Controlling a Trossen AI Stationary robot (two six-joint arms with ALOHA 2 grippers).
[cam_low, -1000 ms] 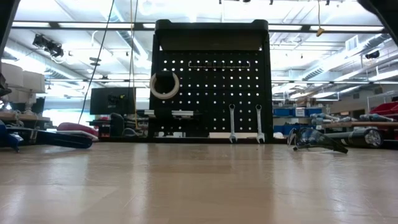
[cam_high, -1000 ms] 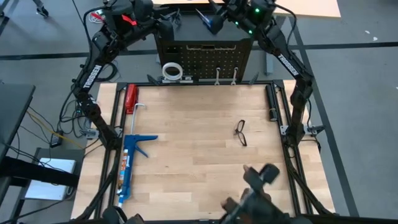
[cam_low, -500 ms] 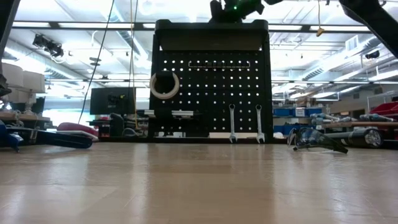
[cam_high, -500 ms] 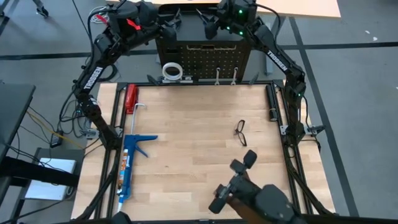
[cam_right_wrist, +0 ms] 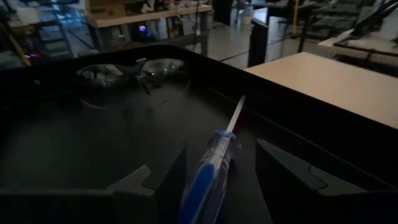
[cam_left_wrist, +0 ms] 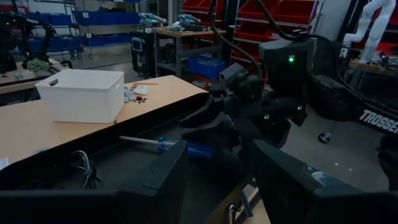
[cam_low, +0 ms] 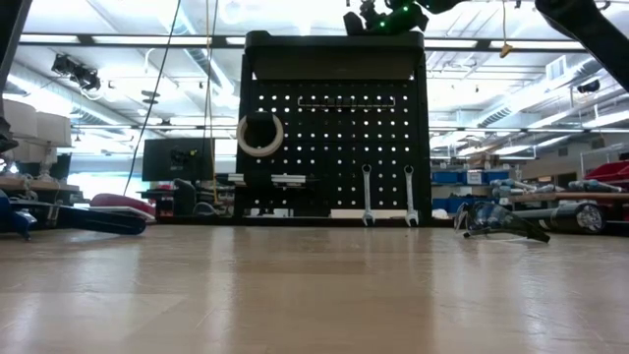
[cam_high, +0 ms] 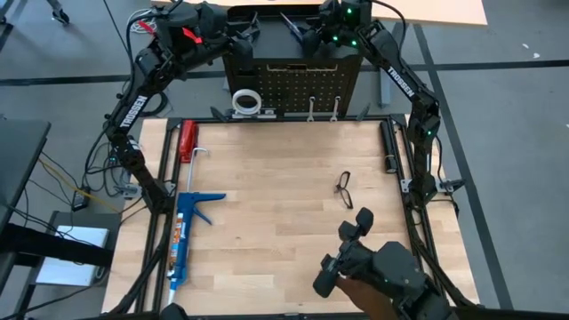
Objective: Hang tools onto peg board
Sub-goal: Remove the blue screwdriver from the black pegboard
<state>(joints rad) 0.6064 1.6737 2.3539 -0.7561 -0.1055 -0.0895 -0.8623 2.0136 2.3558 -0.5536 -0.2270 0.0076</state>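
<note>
The black peg board [cam_high: 289,84] stands at the table's far edge, also in the low view [cam_low: 334,138]. A white tape roll [cam_low: 259,135] and two silver wrenches [cam_low: 367,194] [cam_low: 410,194] hang on its pegs. My right gripper [cam_high: 307,36] is above the board's top tray, part open around the blue-handled screwdriver [cam_right_wrist: 208,171]. One pair of safety glasses [cam_right_wrist: 134,71] lies in that tray. Another pair [cam_high: 345,189] lies on the tabletop. My left gripper [cam_high: 240,31] is open and empty at the board's top left. The screwdriver's blue handle is between my right gripper's two open fingers, not yet held. The screwdriver lies along the fingers, and its metal shaft [cam_right_wrist: 235,115] sticks out ahead of them in the black tray. In the left wrist view it lies about level [cam_left_wrist: 199,149].
A long blue caulking gun [cam_high: 182,236] and a red-handled tool [cam_high: 187,140] lie along the table's left side. A dark bulky object [cam_high: 373,271] reaches over the near edge at the right. The black frame rails [cam_high: 391,147] border the tabletop.
My right gripper has come down toward the peg board's top and now shows at the top of the low view. The dark object at the near edge has shifted about.
</note>
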